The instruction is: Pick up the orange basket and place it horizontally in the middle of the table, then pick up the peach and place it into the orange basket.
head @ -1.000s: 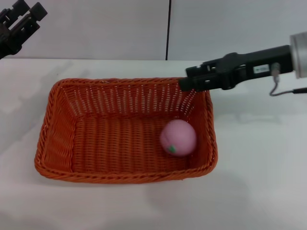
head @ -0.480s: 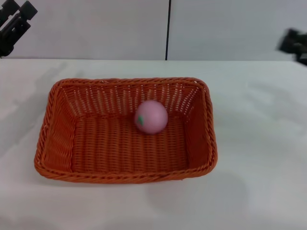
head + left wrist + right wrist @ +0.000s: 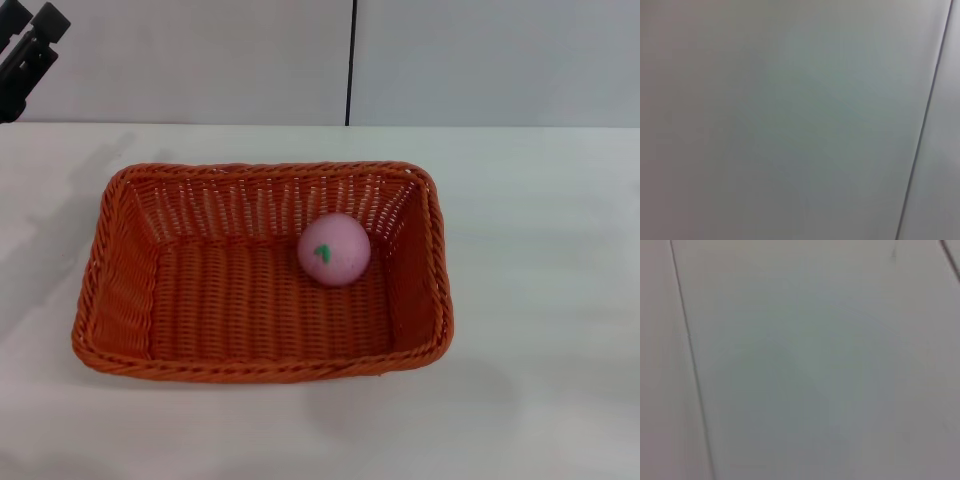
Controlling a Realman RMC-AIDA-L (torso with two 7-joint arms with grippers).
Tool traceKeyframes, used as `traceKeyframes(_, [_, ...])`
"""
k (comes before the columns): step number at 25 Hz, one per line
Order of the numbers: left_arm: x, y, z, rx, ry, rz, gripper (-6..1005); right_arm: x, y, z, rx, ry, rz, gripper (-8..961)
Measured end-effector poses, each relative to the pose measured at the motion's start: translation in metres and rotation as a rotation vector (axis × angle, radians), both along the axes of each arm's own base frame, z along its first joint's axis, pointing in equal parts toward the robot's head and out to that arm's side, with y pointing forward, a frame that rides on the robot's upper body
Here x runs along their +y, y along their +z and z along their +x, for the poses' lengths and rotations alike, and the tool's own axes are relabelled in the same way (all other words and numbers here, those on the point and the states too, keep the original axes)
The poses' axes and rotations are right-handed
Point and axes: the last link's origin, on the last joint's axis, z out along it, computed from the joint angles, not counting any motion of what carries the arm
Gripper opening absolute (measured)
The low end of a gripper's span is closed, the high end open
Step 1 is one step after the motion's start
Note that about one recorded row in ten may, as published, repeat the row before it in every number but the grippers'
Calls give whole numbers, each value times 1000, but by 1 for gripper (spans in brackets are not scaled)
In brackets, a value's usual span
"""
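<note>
Left gripper (image 3: 28, 55) shows only as a dark corner high at the far left edge of the head view, well apart from the work; whether its fingers are spread or pressed together cannot be told. No part of the right gripper appears in any view.

The peach (image 3: 334, 249) sits inside the orange basket (image 3: 130, 300), on its floor near the far right corner, leaf mark facing up. The basket lies lengthwise across the middle of the table (image 3: 540, 300).

Being round, the peach could likely roll about the floor if the basket were nudged, though the sloped walls should contain it.

Only the head view shows basket and peach; both wrist views show just a blank pale surface with a thin dark seam.
</note>
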Motion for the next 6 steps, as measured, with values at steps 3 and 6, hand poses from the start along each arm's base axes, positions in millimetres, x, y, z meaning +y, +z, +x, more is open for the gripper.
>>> traceKeyframes(3, [-2, 0, 1, -10, -9, 2, 667, -2, -1, 2, 1, -24, 65, 565])
traceKeyframes(6, [-2, 0, 1, -20, -9, 7, 667, -4, 2, 7, 22, -50, 105, 564])
